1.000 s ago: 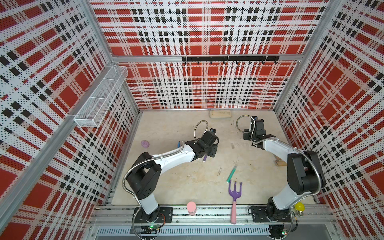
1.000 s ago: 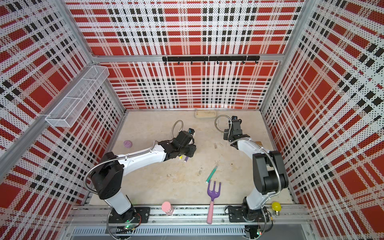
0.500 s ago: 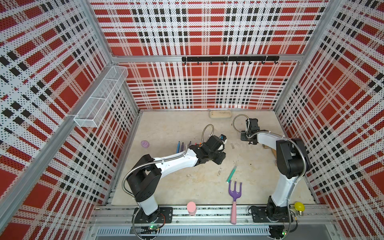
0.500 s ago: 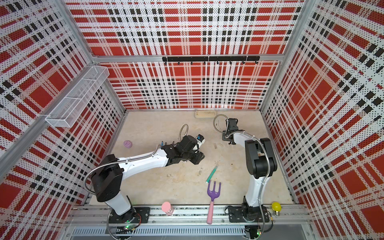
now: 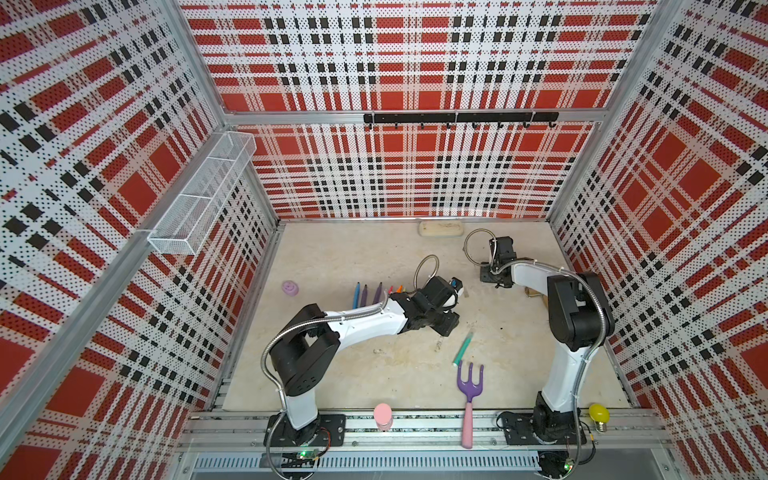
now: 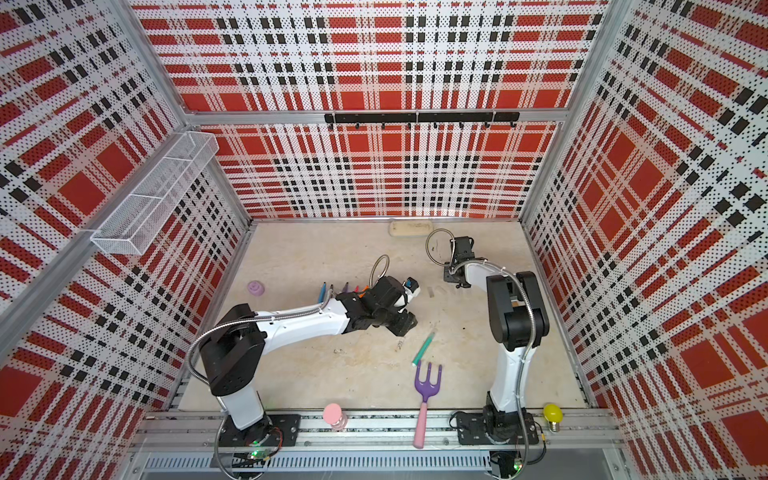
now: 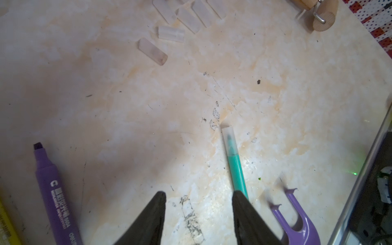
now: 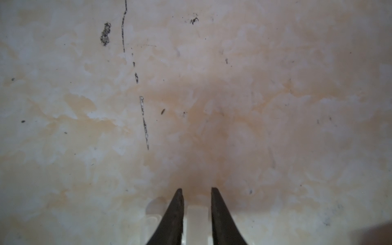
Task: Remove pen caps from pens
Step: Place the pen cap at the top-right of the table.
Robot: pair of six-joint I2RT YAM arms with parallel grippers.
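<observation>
Hovering left fingers (image 7: pixel 198 192) apart, empty, beside teal pen (image 7: pixel 235 165); right fingers (image 8: pixel 196 189) barely parted astride pen cap (image 8: pixel 197 214)

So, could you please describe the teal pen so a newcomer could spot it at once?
Find the purple garden fork with the pink handle at the table's front edge. Just beyond its tines lies the teal pen, slanted and alone, away from the row of pens farther back. Unlike the bare-tipped purple pen, it wears a clear cap.
</observation>
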